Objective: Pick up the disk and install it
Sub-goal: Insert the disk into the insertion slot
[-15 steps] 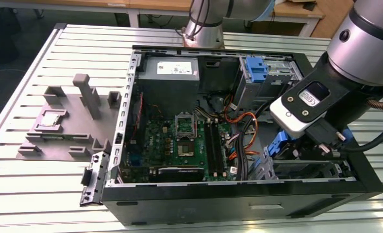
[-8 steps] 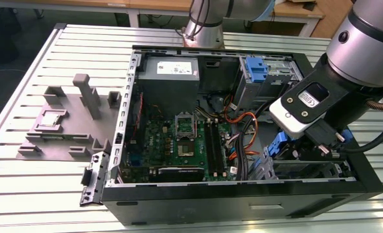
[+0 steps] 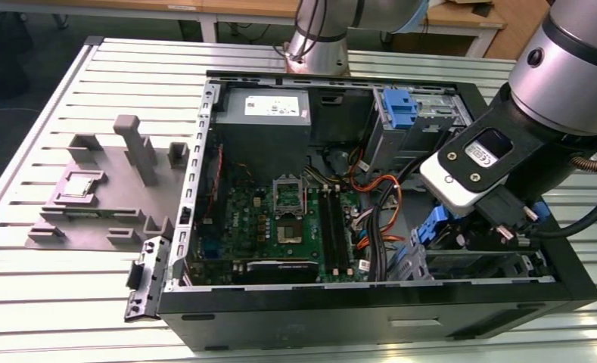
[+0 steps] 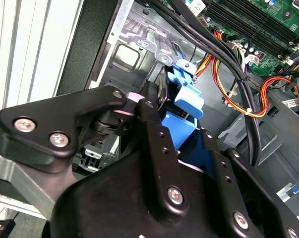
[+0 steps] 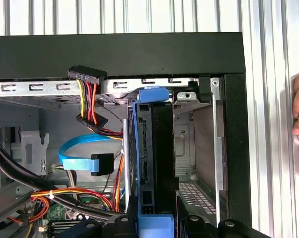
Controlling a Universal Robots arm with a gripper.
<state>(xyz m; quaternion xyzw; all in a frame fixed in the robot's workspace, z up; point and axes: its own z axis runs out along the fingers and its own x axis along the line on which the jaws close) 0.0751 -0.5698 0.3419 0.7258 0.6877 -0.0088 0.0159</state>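
We note the gripper [image 5: 156, 223] pinching the disk [image 5: 161, 144], held edge-on, likely to match the drive cage [image 5: 195, 144] slot. Disk stands at the cage, in the computer case's [image 3: 379, 299] near corner, on the exterior view's right.

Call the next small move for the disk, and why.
Probably let go of the disk in the bay: the gripper clamps its near end, it stands on edge between the bay walls, its blue tab close to the case frame.
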